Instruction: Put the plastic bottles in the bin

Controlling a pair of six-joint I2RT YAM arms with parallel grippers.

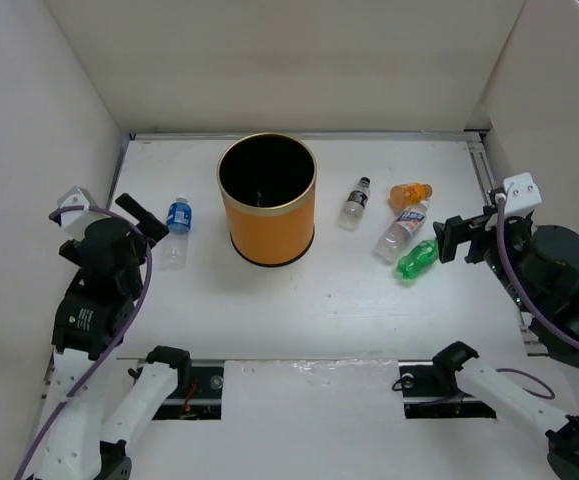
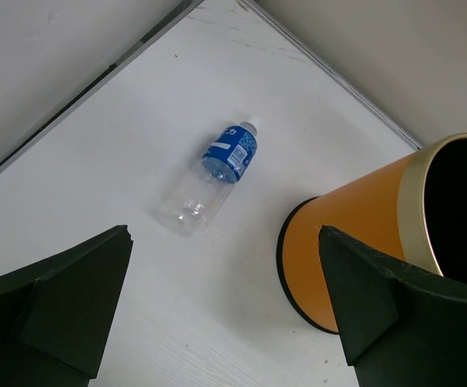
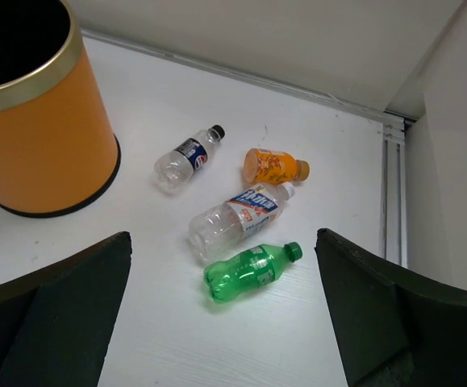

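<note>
The orange bin (image 1: 266, 222) stands upright at the table's middle back, also in the left wrist view (image 2: 362, 230) and the right wrist view (image 3: 43, 137). A clear bottle with blue label (image 1: 177, 228) (image 2: 213, 173) lies left of it. Right of it lie a small clear bottle with dark cap (image 1: 355, 203) (image 3: 186, 155), an orange bottle (image 1: 410, 193) (image 3: 273, 165), a clear bottle with white-blue label (image 1: 401, 229) (image 3: 237, 216) and a green bottle (image 1: 416, 258) (image 3: 249, 272). My left gripper (image 1: 141, 217) (image 2: 225, 298) is open and empty, short of the blue-label bottle. My right gripper (image 1: 454, 238) (image 3: 223, 306) is open and empty, near the green bottle.
White walls (image 1: 289, 60) close in the table at the back and both sides. A metal rail (image 3: 393, 193) runs along the right edge.
</note>
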